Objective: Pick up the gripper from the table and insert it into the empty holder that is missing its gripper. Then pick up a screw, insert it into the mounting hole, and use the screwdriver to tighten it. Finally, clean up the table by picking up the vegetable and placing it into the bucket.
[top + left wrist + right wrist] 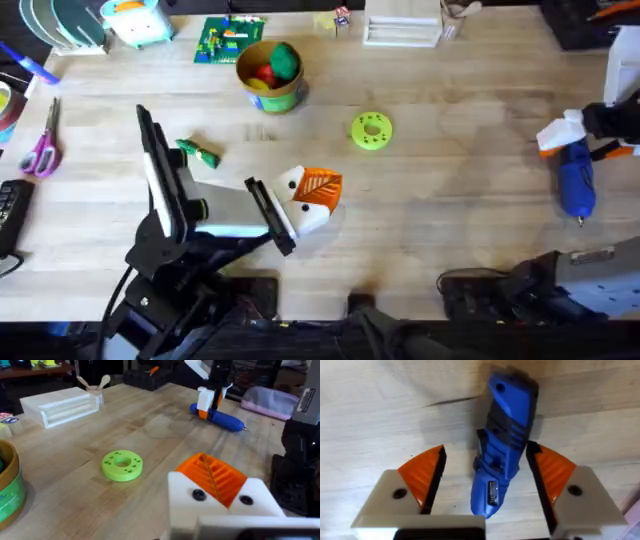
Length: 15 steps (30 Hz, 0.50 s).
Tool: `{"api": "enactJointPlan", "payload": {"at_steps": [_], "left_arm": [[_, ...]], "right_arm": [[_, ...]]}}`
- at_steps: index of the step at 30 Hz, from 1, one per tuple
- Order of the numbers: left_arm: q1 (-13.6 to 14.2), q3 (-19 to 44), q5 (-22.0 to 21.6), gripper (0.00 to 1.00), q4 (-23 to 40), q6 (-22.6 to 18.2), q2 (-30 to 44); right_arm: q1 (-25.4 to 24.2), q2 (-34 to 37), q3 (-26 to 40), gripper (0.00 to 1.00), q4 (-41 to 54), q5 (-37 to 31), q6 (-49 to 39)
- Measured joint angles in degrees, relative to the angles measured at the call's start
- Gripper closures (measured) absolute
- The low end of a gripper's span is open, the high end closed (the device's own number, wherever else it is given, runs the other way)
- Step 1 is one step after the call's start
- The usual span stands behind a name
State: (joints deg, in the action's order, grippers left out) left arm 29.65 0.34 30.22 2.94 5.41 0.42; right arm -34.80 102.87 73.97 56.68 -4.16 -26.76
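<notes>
The cream-white finger mounts sit at the tip of my left gripper [292,215], which is shut. The orange ribbed parts are its own two fingertips. Two dark screws show in the finger mounts [220,505]; no loose screw can be made out. At the far right the blue screwdriver [577,180] lies on the table. My right gripper [487,462] is open and straddles the screwdriver [505,435], with a gap on each side. The green leafy vegetable [198,151] lies beside the left arm. The tan bucket [270,92] stands at the back.
A lime-green disc with holes [371,130] lies mid-table. Red and green toy produce fills the bucket. Pink-handled scissors [42,145] lie at the left, and a clear box [400,30] and a brick plate [228,40] sit along the back edge.
</notes>
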Motion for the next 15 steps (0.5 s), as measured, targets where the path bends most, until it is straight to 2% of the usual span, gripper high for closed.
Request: {"api": "enactJointPlan", "payload": {"at_steps": [8,15], "left_arm": [[0.00,0.00,0.00,0.994,0.01,0.00,-0.02],[0.00,0.00,0.00,0.994,0.00,0.00,-0.02]], "right_arm": [[-1.95,4.78,0.02,0.009,-2.69,-0.33,-3.76],[-2.20,4.83,0.09,0.009,-3.32,0.06,-3.98]]}}
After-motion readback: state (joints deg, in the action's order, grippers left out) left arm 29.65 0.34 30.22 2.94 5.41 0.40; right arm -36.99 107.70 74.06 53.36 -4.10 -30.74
